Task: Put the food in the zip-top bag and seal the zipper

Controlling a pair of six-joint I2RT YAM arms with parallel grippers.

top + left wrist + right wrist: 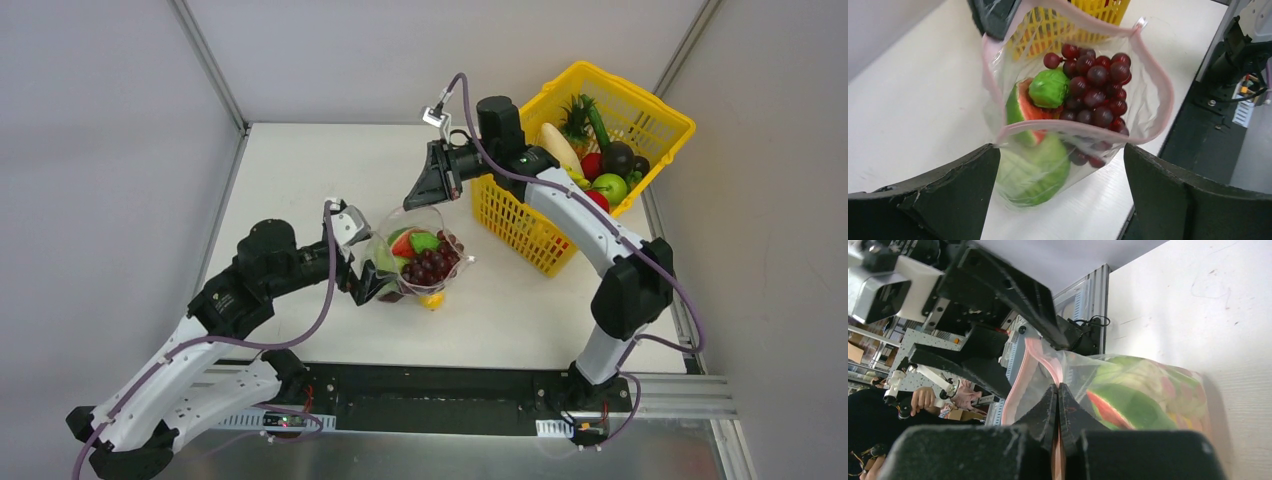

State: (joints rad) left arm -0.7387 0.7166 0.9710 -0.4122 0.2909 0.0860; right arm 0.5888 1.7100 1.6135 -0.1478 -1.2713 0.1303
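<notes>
The bag (421,256) is sitting on the worktop (300,170) between the two arms, just beside the near-left corner of the yellow basket (520,225); its mouth is gaping upward, with the pink zipper (1153,75) curving round the opening in a loop. The right gripper (418,198) is reaching down from the far side with its fingers pressed together, pinching the far rim of the bag at the zipper; the right wrist view is showing the two fingertips (1048,407) meeting on the pink strip. The left gripper (372,287) is raised well above the worktop at the near side with its jaws spread wide; the bag's lower part is lying between the fingers (948,200), and bare worktop is showing between the bag and the right-hand finger. Inside the bag, dark red grapes (1096,85) are filling the right side; a small green ball (1049,88) is resting on a watermelon slice (1019,107); a pale green cabbage (1035,170) is lying underneath. A yellow piece (432,299) is showing at the bag's near end. More food is lying in the basket, a green apple (610,187) among it.
</notes>
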